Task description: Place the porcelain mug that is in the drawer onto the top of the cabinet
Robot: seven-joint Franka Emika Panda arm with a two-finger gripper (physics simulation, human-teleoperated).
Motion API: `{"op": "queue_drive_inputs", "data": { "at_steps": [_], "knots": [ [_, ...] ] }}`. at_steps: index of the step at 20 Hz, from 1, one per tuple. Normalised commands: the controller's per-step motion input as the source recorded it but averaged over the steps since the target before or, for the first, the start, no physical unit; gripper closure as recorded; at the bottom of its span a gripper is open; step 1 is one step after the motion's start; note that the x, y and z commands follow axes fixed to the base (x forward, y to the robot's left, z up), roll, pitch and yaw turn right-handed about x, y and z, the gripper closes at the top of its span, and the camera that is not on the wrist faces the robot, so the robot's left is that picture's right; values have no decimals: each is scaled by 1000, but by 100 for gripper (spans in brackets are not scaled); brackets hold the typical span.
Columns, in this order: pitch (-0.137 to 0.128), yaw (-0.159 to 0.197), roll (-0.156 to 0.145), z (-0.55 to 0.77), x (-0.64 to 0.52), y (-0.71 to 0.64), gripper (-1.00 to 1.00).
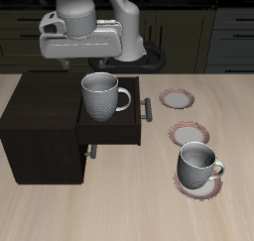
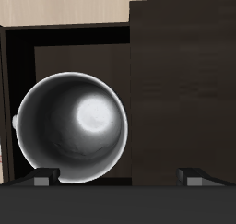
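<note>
The porcelain mug [image 1: 102, 96] stands upright in the open drawer [image 1: 127, 134], with its loop handle toward the drawer's front. The drawer sticks out of the dark cabinet [image 1: 38, 111], whose flat top is bare. My gripper [image 1: 79, 62] hangs above the mug, a little farther back, open and empty. In the wrist view I look down into the mug [image 2: 76, 126]. My gripper [image 2: 117, 177] has its fingertips [image 2: 41, 177] spread wide, and the mug lies off toward one of them. The cabinet top [image 2: 184, 80] shows beside the drawer.
A second, near-identical mug [image 1: 198, 166] stands on a plate [image 1: 185, 185] near the table's front. Two more plates [image 1: 179, 98] [image 1: 189, 134] lie beside the drawer's front. The drawer's grey bar handle [image 1: 147, 108] sticks out toward them. Tall dark kitchen units stand behind.
</note>
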Motion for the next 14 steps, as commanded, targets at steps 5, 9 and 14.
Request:
{"op": "queue_drive_inputs", "data": {
  "at_steps": [5, 9, 14],
  "knots": [
    [9, -9, -11, -151, 80, 4, -100],
    [29, 8, 0, -253, 41, 59, -100],
    [33, 8, 3, -295, 48, 38, -100]
  ]
}}
